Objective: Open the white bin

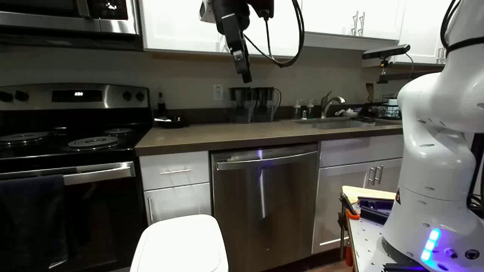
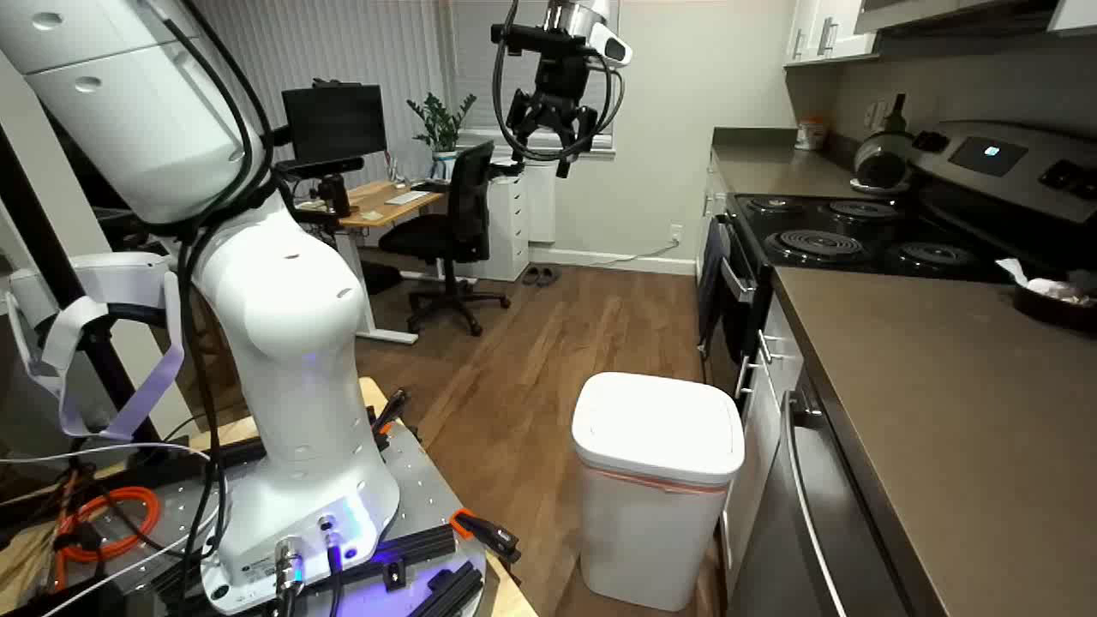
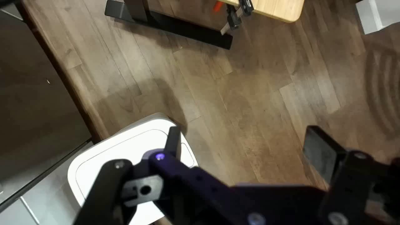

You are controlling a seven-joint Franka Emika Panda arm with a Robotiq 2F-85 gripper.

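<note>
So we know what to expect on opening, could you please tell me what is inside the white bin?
The lid on the white bin is shut, hiding whatever is inside. Only a thin reddish edge of something shows beneath the lid.

No lettering reads surely. In an exterior view, left of the tool (image 1: 245, 76), lit digits (image 1: 78, 93) on the stove display (image 1: 77, 98) blur, like glowing marks (image 1: 110, 6) on the microwave (image 1: 49, 22); below the tool, the label (image 1: 224, 157) on the dishwasher (image 1: 264, 204) is too small.
</note>
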